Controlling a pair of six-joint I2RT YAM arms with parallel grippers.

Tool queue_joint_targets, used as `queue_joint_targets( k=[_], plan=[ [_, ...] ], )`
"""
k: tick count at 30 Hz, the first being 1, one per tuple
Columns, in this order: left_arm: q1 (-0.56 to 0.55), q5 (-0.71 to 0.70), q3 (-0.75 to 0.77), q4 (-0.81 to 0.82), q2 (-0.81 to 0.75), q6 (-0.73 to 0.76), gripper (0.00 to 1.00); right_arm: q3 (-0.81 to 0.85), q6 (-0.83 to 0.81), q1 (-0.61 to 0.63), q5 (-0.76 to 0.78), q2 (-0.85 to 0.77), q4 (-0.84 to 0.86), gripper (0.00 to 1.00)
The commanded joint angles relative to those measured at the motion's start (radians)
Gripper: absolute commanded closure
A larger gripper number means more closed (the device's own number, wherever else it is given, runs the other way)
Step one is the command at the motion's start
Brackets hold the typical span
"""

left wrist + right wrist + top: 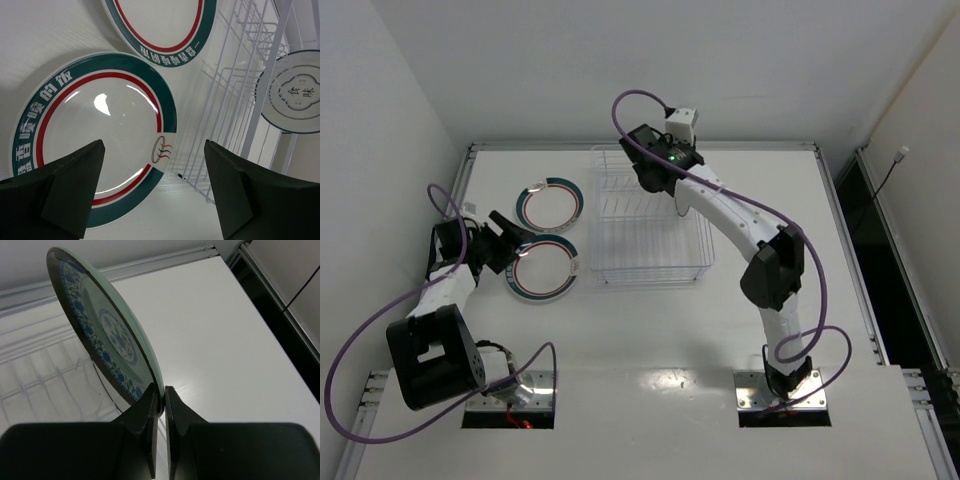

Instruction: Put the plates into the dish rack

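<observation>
A white surface [650, 330] boxed in by plain white walls carries the clear-wire dish rack [650, 225] at its far middle. Two teal-rimmed plates lie flat just left of the rack, the near plate [95, 125] and the far plate [160, 20] close together. The right claw [162, 395] is pinched on the bottom rim of the small green plate with blue patterning [107, 335]. It holds the plate on edge and leaning above the rack's far end, where wires show beneath it. The left claw [154, 145] hangs spread wide over the near plate's far edge, gripping nothing. The right arm's hold is a thin bite on one point of the rim, so the plate could swing or slide out if it is lowered with a jolt. With its lean, its lower edge may also land on top of a tine rather than between two, and the light rack could shift. On the left, the plate lies flush on the surface, so a finger may skid across its edge and shove it into the rack or its neighbour.
</observation>
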Motion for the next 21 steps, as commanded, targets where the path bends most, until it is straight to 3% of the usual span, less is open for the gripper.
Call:
queue_joint_targets(
  k=[1,10,21],
  plan=[
    [0.011,0.020,0.000,0.031,0.001,0.000,0.22,0.003,0.006,0.000,0.018,0.044,0.012,1.00],
    [0.011,0.011,0.000,0.031,0.001,0.000,0.22,0.063,0.009,0.000,-0.029,0.192,-0.007,1.00],
    [0.011,0.011,0.000,0.031,0.010,0.000,0.22,0.014,0.027,-0.018,-0.158,0.223,0.007,1.00]
  ],
)
